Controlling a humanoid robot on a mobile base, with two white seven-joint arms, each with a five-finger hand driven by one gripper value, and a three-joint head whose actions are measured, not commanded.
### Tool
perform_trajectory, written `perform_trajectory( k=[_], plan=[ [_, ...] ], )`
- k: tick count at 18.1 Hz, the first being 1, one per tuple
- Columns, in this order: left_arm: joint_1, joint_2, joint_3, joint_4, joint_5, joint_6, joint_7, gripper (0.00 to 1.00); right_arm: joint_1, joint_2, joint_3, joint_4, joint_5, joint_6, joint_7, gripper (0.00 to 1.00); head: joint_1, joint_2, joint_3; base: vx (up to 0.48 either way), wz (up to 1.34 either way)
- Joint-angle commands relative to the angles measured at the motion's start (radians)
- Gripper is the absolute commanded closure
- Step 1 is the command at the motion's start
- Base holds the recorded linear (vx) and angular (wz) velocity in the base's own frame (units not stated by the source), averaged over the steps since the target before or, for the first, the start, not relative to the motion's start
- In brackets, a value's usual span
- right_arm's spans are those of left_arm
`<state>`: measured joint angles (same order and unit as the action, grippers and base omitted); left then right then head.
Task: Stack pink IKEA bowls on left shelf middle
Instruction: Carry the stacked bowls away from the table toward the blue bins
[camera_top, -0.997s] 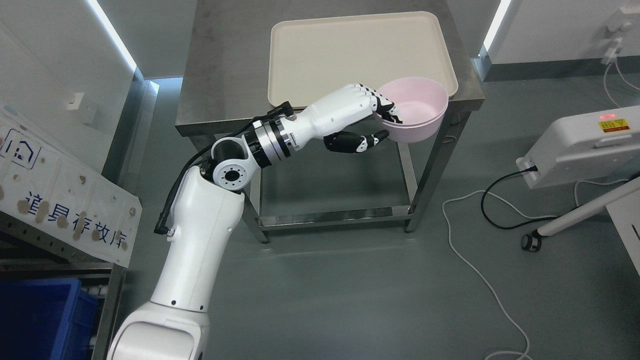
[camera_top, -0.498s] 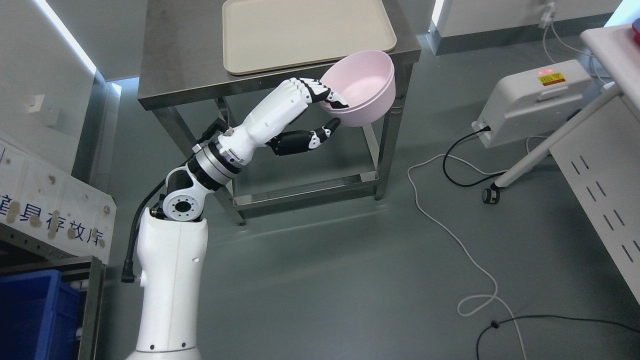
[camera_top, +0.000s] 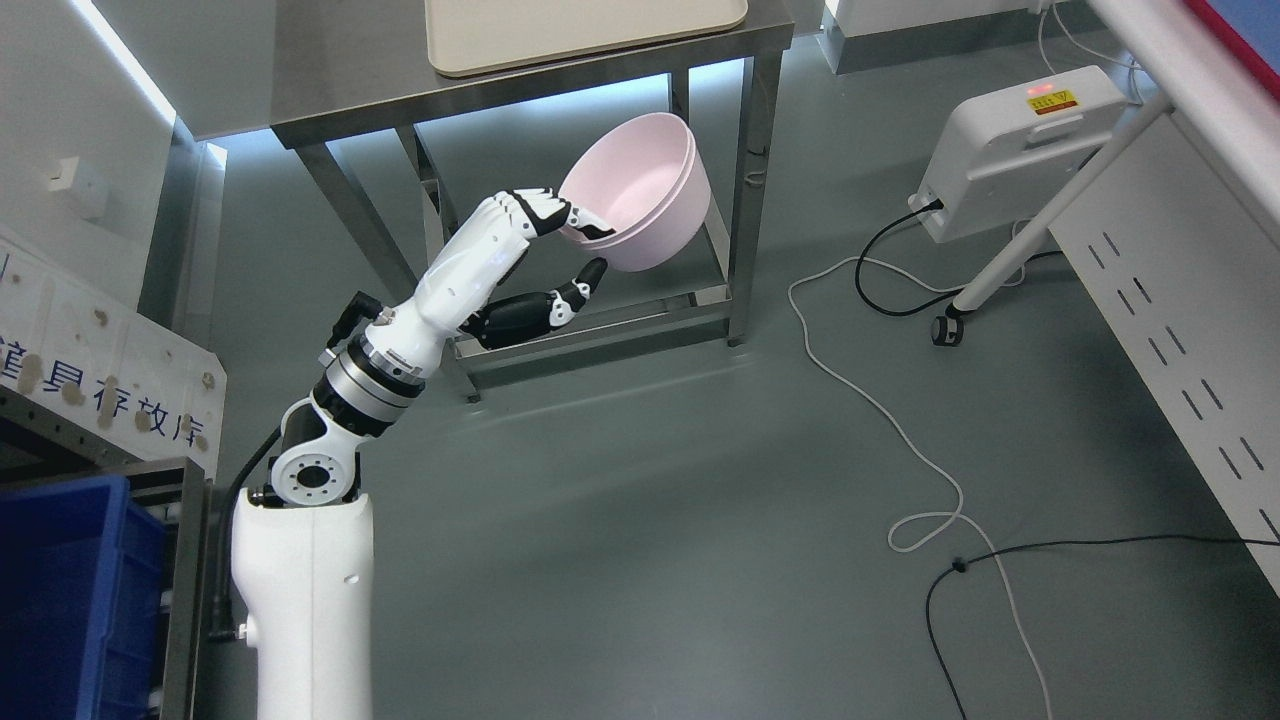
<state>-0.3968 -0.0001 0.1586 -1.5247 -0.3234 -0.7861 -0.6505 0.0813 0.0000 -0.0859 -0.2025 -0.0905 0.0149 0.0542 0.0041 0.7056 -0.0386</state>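
Grey-green floor (camera_top: 640, 520) fills most of the frame, glossy enough to catch pale reflections near the centre. At the top edge stands a stainless steel table (camera_top: 330, 70) with a cream tray (camera_top: 560, 30) lying on its top, only the near part of the tray in view. Rising from the bottom left, the white left arm (camera_top: 300, 590) bends at a black-and-silver wrist joint and reaches up toward the upper middle of the frame. Its left hand (camera_top: 545, 255) grasps the pink bowl (camera_top: 640, 195) by the near rim: the fingers (camera_top: 540, 205) hook over the lip into the bowl while the dark thumb (camera_top: 575, 285) presses against the outer wall below. The bowl hangs in the air in front of the table's legs and below its top, tilted so its opening faces up and toward the left of the frame; a second rim line just under the first suggests two bowls nested, though that cannot be told for sure. In the lower left corner sits a blue bin (camera_top: 70, 590) inside a metal shelf frame, with a white signboard (camera_top: 100, 370) bearing blue characters just above it. At the upper right lies a white box unit (camera_top: 1020, 140) with a red light, and a white cable (camera_top: 880, 410) and a black cable (camera_top: 1000, 560) trail over the floor. A white perforated panel (camera_top: 1190, 340) runs down the right edge.
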Motion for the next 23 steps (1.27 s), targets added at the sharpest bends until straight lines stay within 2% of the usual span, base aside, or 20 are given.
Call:
perform_trajectory(
  k=[1, 15, 23],
  plan=[
    [0.023, 0.018, 0.081, -0.058, 0.027, 0.001, -0.001, 0.97, 0.0, -0.017, 0.0, 0.0, 0.0, 0.0, 0.006, 0.0, 0.0, 0.0, 0.0, -0.254, 0.0],
    [0.007, 0.018, 0.065, -0.061, 0.032, 0.001, 0.003, 0.97, 0.0, -0.017, 0.0, 0.0, 0.0, 0.0, 0.007, 0.0, 0.0, 0.0, 0.0, -0.242, 0.22],
    [-0.003, 0.018, 0.073, -0.061, 0.032, 0.001, 0.009, 0.97, 0.0, -0.017, 0.0, 0.0, 0.0, 0.0, 0.006, 0.0, 0.0, 0.0, 0.0, -0.238, 0.7]
  ],
)
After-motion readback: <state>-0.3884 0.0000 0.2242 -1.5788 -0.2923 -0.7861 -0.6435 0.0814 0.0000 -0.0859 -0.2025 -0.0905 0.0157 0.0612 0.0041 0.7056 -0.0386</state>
